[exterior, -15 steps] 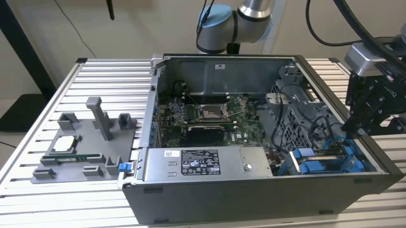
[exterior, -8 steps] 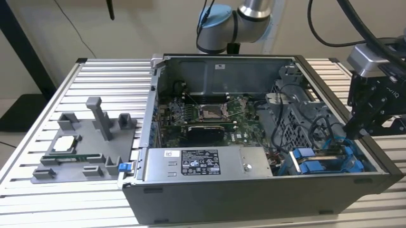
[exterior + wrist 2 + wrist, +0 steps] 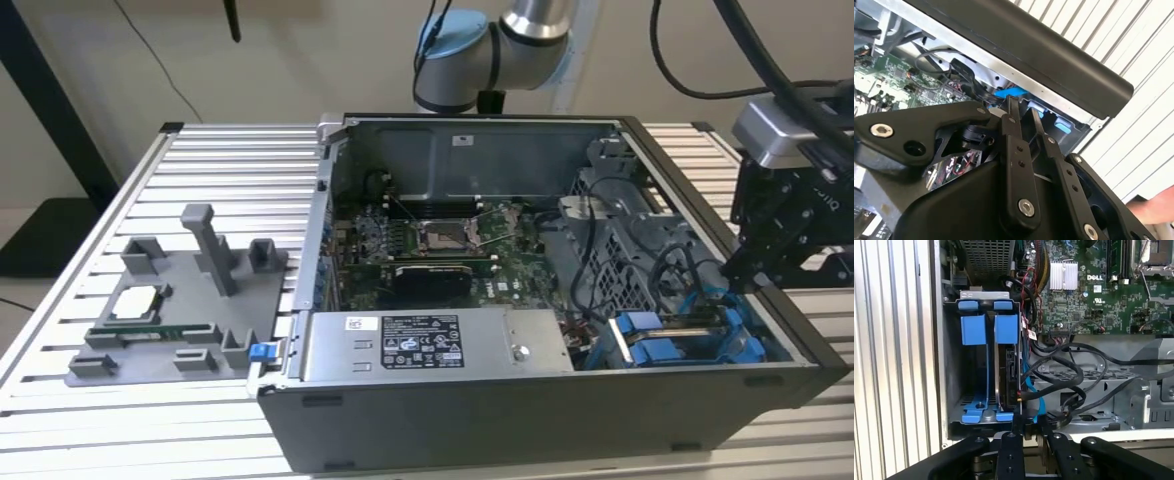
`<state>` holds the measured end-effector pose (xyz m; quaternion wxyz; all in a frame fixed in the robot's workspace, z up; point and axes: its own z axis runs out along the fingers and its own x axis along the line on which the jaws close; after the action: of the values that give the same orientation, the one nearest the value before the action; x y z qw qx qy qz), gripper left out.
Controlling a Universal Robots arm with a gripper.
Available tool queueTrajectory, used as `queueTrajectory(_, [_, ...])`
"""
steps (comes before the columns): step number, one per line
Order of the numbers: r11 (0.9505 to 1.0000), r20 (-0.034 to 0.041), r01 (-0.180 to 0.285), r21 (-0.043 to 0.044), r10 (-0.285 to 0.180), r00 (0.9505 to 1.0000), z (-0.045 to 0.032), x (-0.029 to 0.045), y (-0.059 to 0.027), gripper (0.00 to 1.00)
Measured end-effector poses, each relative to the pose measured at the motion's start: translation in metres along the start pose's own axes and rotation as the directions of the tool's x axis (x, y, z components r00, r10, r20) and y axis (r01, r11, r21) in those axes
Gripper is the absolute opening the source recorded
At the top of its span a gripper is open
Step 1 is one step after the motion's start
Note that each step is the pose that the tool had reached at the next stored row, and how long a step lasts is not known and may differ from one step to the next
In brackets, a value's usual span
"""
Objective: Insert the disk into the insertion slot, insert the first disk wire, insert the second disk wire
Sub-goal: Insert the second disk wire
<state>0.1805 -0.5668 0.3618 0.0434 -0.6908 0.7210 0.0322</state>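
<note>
Holding the end effector [image 3: 1023, 110] just over the open end of the insertion slot [image 3: 953, 390], in the corner of the computer case [image 3: 534, 430]; its fingers being spread and not pinching anything. Finding the disk [image 3: 1008, 370] already seated on edge in that slot, blue carrier tab [image 3: 1006, 329] at one end. Probably risking a snag on the black cables [image 3: 1074, 375] and the blue cable [image 3: 1030, 387] looping just beside the disk, tugging a plug askew or bending contacts through crooked pressing.

The disk [image 3: 1006, 365] sits edge-on in the slot [image 3: 952, 390], its blue carrier tabs showing. A blue cable [image 3: 1030, 387] and black cables [image 3: 1074, 377] loop beside it, near the claw [image 3: 1031, 435]. The motherboard [image 3: 1094, 300] lies beyond.
</note>
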Motion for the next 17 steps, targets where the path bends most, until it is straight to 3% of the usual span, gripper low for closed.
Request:
queueTrajectory(2, [1.0000,0.0226,-0.001,-0.0009,0.001,0.9997,0.0002,0.0001,0.0000,1.00])
queueTrajectory(3, [1.0000,0.0284,-0.002,-0.0012,0.002,0.9996,0.0003,0.0001,0.0000,1.00])
queueTrajectory(7, [1.0000,0.0383,-0.003,-0.0014,0.003,0.9993,0.0007,0.0004,0.0000,1.00])
queueTrajectory(8, [1.0000,0.0394,-0.003,-0.0015,0.003,0.9992,0.0008,0.0005,0.0000,0.00])
queueTrajectory(17, [1.0000,0.0404,-0.003,-0.0015,0.004,0.9992,0.0010,0.0011,0.0000,0.00])
